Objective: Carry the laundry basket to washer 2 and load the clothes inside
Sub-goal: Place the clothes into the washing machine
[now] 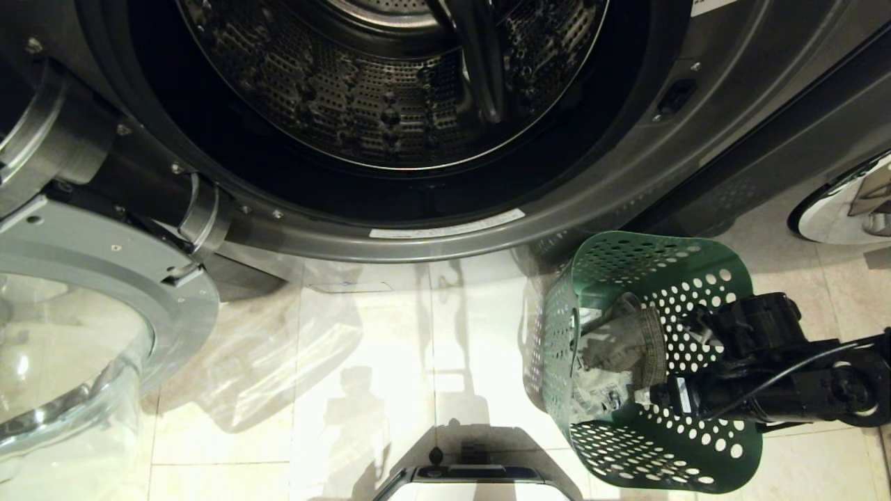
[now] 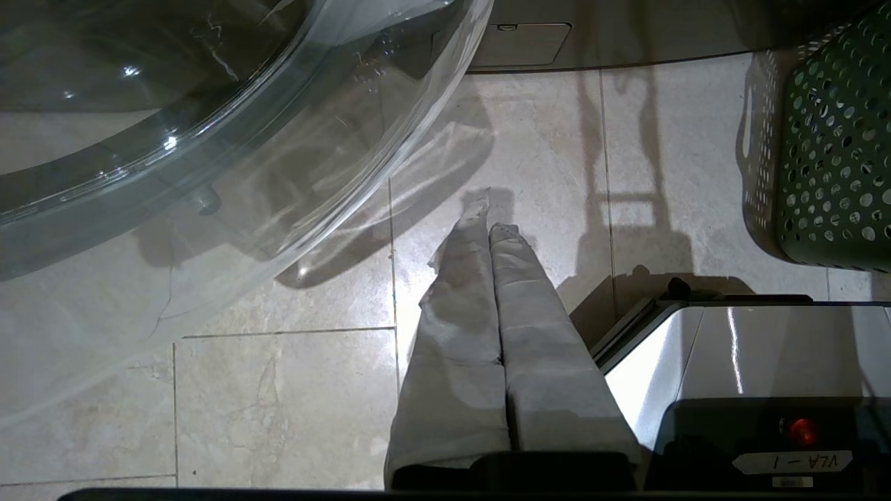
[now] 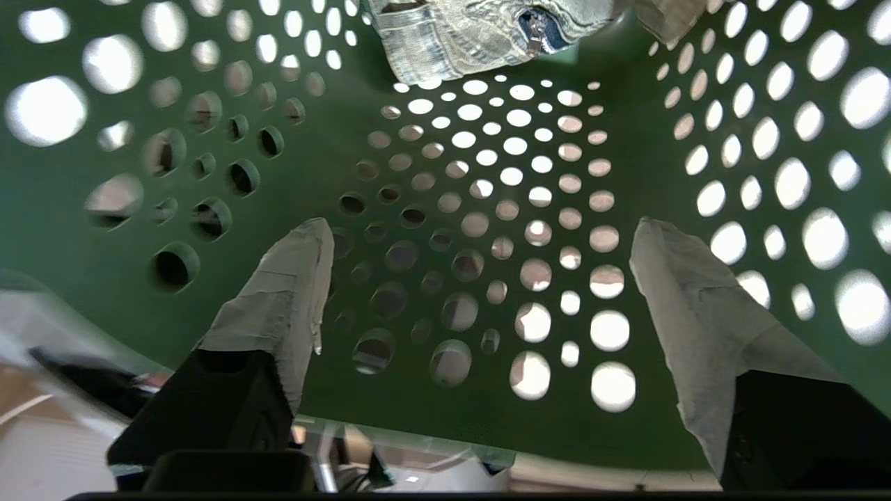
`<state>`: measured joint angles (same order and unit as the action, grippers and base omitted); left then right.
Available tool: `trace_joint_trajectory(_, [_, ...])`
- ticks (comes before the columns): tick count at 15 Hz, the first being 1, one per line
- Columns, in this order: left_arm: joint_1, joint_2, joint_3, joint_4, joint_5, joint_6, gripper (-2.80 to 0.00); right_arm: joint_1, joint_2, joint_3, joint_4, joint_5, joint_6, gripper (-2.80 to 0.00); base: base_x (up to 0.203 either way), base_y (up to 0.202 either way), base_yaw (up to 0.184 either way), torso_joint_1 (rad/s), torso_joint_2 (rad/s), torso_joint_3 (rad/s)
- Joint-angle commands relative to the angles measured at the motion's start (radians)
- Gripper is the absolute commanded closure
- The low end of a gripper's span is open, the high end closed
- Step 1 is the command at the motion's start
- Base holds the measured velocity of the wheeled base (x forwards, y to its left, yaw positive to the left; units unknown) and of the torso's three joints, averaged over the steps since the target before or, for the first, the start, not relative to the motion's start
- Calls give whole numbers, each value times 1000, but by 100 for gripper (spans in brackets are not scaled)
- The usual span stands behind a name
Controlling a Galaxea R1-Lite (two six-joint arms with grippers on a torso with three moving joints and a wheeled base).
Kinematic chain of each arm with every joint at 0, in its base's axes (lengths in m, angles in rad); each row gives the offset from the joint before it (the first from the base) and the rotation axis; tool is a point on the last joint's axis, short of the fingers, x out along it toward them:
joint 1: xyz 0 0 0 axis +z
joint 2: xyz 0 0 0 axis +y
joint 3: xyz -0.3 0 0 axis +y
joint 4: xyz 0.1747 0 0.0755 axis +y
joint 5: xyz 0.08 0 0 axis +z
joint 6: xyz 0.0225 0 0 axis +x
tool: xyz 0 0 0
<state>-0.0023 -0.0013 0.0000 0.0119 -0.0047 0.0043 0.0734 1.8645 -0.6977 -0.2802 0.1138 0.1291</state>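
Note:
A green perforated laundry basket [image 1: 668, 452] stands on the floor at the right, in front of the open washer [image 1: 445, 240]. Pale denim clothes [image 1: 612, 362] lie inside it. My right arm [image 1: 766, 348] reaches in over the basket's right rim. In the right wrist view my right gripper [image 3: 487, 278] is open inside the basket, with its taped fingers [image 3: 292, 278] wide apart and nothing between them. The denim clothes [image 3: 473, 35] lie ahead of the fingertips, apart from them. My left gripper [image 2: 491, 216] is shut and empty, hanging over the floor tiles.
The washer's steel drum [image 1: 390, 83] is open, with no clothes showing in the part I see. Its glass door [image 1: 83, 299] swings out at the left, close to my left gripper. My own base [image 1: 473, 473] sits at the near edge. Another machine [image 1: 849, 209] stands far right.

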Motion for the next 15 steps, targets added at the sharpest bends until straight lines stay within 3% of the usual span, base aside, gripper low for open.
trace_joint_trajectory(1, [-1, 0, 2, 0, 0, 0, 0, 0, 95, -40, -5, 0, -10, -280, 0, 0, 0, 0, 0, 0])
trace_joint_trajectory(3, [0, 0, 2, 0, 0, 0, 0, -3, 138, -86, -9, -8, -26, -280, 0, 0, 0, 0, 0, 0])
trace_joint_trajectory(6, [1, 0, 2, 0, 0, 0, 0, -12, 177, -123, -10, -119, -51, -280, 0, 0, 0, 0, 0, 0])
trace_joint_trajectory(10, [0, -1, 2, 0, 0, 0, 0, -40, 221, -174, -92, -126, -138, -280, 0, 0, 0, 0, 0, 0])
trace_joint_trajectory(15, [1, 0, 2, 0, 0, 0, 0, -77, 320, -232, -203, -125, -161, -280, 0, 0, 0, 0, 0, 0])
